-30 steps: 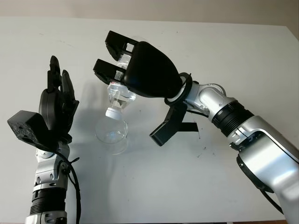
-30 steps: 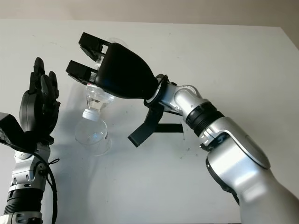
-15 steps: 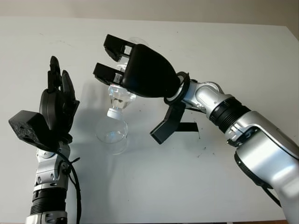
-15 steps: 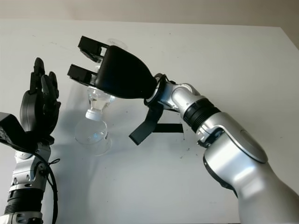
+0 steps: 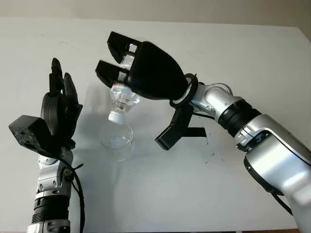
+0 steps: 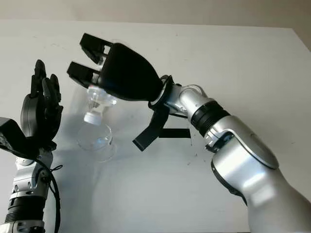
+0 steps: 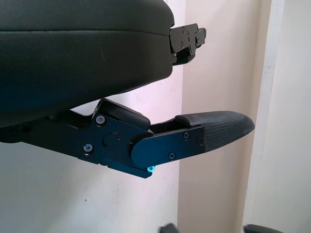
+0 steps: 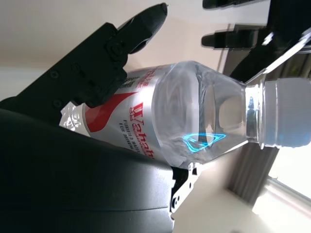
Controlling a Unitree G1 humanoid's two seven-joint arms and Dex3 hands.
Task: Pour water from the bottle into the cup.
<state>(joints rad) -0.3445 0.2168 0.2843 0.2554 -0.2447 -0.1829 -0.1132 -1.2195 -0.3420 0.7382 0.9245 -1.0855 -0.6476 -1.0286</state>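
1. Right hand (image 5: 138, 73) fingers wrapped around clear bottle (image 5: 121, 99), holding it tipped neck-down.
2. White cap (image 5: 114, 116) is on, past the fingertips, pointing into the cup (image 5: 116, 136) just below.
3. Cup, clear glass, stands on white table (image 5: 252, 63), under the right fingers.
4. Left hand (image 5: 60, 109) raised beside the cup, open, fingers straight up, holding nothing.

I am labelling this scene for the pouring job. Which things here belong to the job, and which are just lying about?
Belong to the job:
- bottle, tilted neck-down, white cap on, held in the right hand
- clear cup, standing on the table below the bottle's cap

Just there:
- left hand, open, raised beside the cup
- white table
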